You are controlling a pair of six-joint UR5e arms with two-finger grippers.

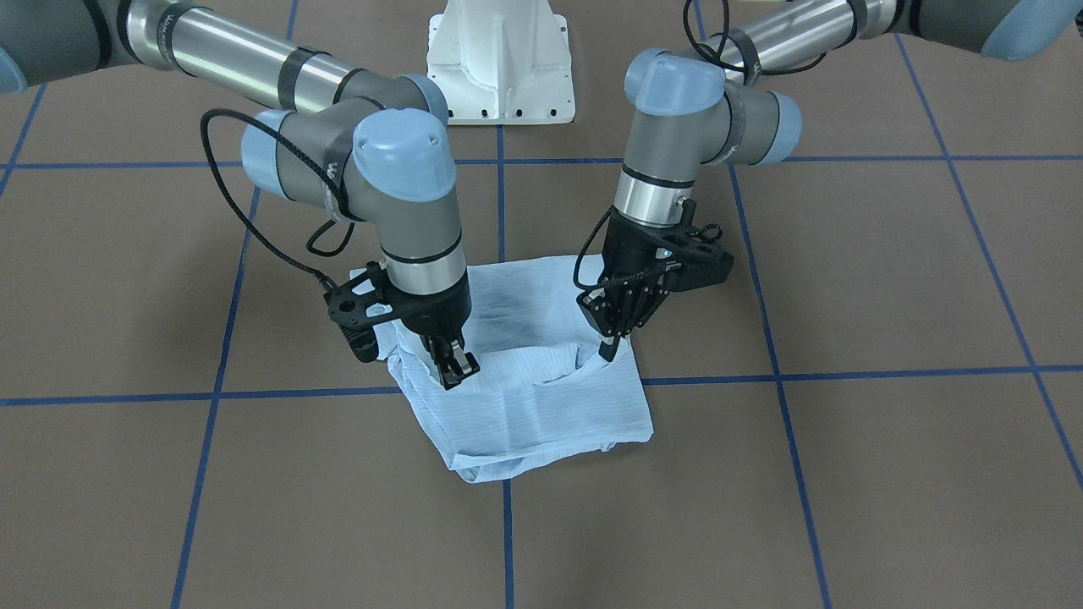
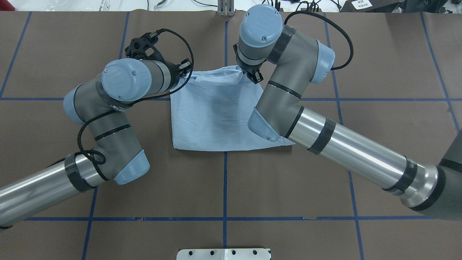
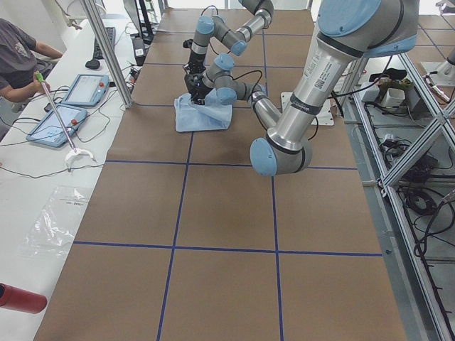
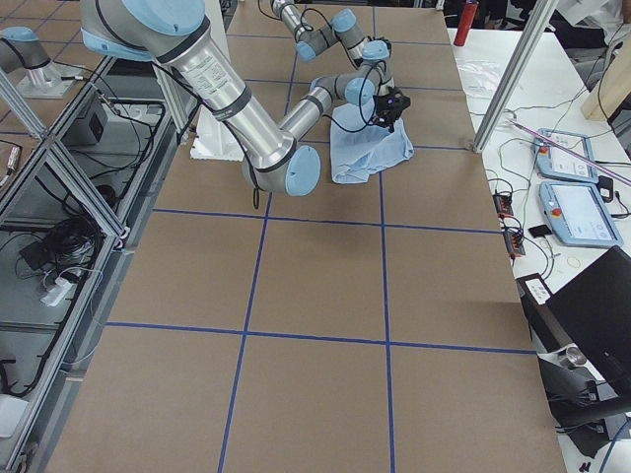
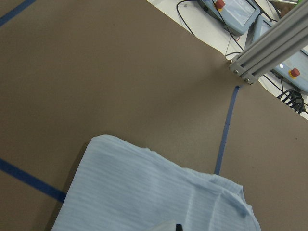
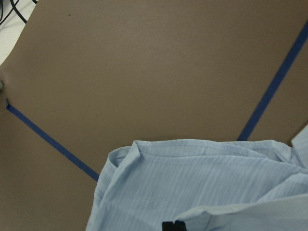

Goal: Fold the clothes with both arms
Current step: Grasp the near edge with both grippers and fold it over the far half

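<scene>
The pale-blue striped shirt (image 1: 533,414) lies folded into a rough square in the middle of the brown table (image 1: 846,474). My left gripper (image 1: 607,351) is shut on a raised fold of it at the view's right. My right gripper (image 1: 457,370) is shut on the same fold at the view's left. Between them the cloth is lifted into a sagging ridge. In the overhead view the shirt (image 2: 213,119) spreads toward the robot, with the left gripper (image 2: 186,72) and right gripper (image 2: 255,76) at its far corners. Both wrist views show the shirt (image 5: 144,192) (image 6: 202,183) just below the fingers.
The white pedestal base (image 1: 499,68) stands behind the shirt. Blue tape lines (image 1: 846,374) divide the table into squares. A seated person (image 3: 18,57) and teach pendants (image 3: 57,121) are at a side bench beyond an aluminium post (image 3: 106,50). A red bottle (image 3: 18,298) lies at the bench's near end.
</scene>
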